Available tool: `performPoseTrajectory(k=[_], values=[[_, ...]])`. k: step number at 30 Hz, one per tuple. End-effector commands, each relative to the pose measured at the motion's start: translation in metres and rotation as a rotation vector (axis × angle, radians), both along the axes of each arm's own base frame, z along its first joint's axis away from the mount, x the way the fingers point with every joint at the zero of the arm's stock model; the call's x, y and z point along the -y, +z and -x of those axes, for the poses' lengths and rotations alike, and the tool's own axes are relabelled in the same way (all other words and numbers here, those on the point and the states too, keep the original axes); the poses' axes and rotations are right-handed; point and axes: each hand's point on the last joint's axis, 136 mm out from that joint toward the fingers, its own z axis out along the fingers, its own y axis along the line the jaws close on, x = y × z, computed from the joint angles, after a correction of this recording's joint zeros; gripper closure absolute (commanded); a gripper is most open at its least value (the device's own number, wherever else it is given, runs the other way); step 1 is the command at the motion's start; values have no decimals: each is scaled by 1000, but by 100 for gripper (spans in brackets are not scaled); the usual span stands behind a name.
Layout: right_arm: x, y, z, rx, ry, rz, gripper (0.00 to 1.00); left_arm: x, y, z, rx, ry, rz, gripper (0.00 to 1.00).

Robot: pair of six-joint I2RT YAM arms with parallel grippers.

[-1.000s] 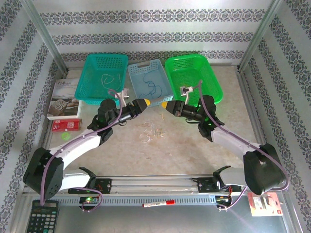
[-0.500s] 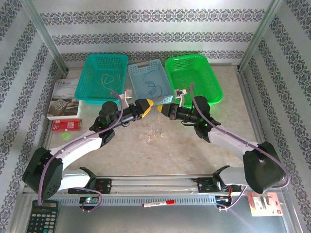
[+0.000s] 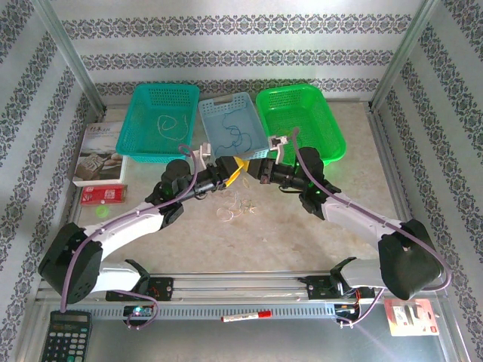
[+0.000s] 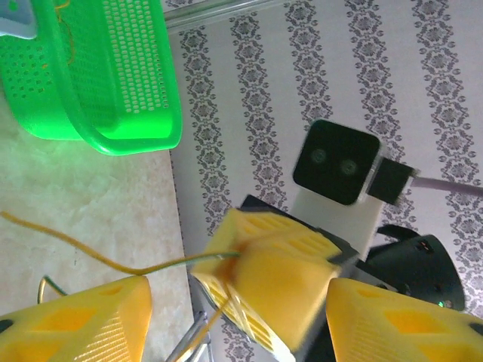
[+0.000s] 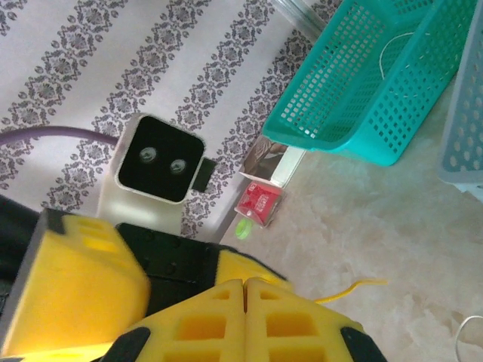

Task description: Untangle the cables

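The right gripper point(image 5: 245, 311) has its yellow ribbed pads point(image 5: 200, 328) pressed flat together on a thin yellow-orange wire point(image 4: 136, 270), whose free length trails toward nine o'clock in the left wrist view. The left gripper point(image 3: 231, 170) has its jaws apart, one on either side of that pinched tip and gripping nothing. They meet above the middle of the pale, mottled stone-look table point(image 3: 264, 241). Along its twelve o'clock edge sit three perforated plastic containers. A teal basket point(image 3: 166, 88) at eleven o'clock holds a whitish strand point(image 3: 170, 123), a pale blue tray point(image 3: 223, 102) at twelve holds a dark strand point(image 3: 235, 138), and a bright green basket point(image 3: 324, 113) sits at one o'clock. The loose bunch of thin cables point(image 3: 235, 205), whitish and yellowish loops, lies on the table just at six o'clock of the two grippers. These wires look featherlight, limp and a little springy. They are likely to slip between smooth pads and to drag neighbouring loops along wherever they cross. In my judgement the best hold for the left gripper is on the straight run of the yellow-orange wire just beside the right pads, clear of the curls, followed by a gentle pull so nothing kinks.
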Motion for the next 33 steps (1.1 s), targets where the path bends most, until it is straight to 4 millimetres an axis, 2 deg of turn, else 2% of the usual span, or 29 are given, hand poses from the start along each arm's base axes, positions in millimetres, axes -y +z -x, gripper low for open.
performPoseTrajectory(k=[1, 19, 29, 33], values=[[-7, 17, 0, 67, 9, -12, 100, 4, 21, -3, 47, 12, 69, 37], [-7, 11, 21, 59, 23, -17, 100, -9, 30, -17, 83, 127, 88, 38], [-6, 9, 21, 56, 17, -12, 100, -12, 34, -18, 102, 143, 96, 62], [-6, 6, 22, 51, 19, -9, 100, -14, 37, -17, 114, 151, 94, 75]])
